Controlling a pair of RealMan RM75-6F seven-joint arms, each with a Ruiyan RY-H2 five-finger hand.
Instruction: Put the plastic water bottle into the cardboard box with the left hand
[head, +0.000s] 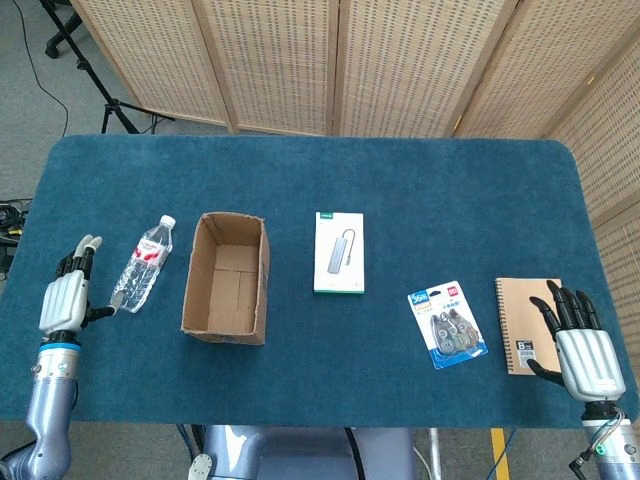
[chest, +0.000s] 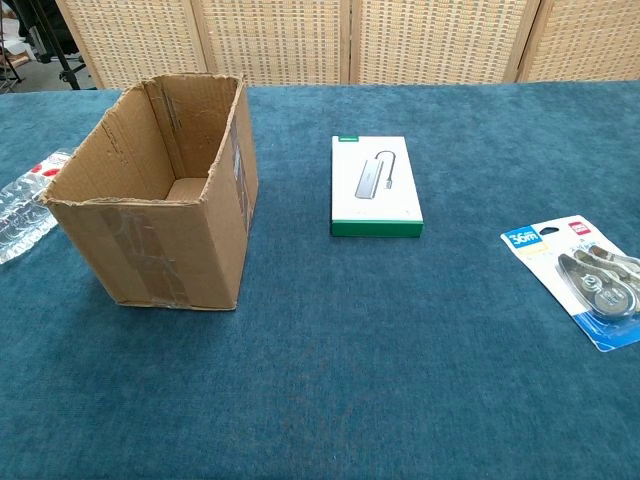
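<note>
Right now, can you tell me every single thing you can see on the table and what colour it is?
plastic water bottle: one, clear with a white cap and red label, lying flat left of the box.
cardboard box: one, brown, open on top, empty, left of middle.
white box: one, white with a green edge and a picture of a grey adapter, middle.
correction tape pack: one, blue card, right of middle.
notebook: one, brown spiral-bound, far right.
table: one, blue cloth.
folding screen: one, tan, behind the table.
left hand: white and black, open, beside the bottle's bottom end.
right hand: open, fingers over the notebook's corner.
</note>
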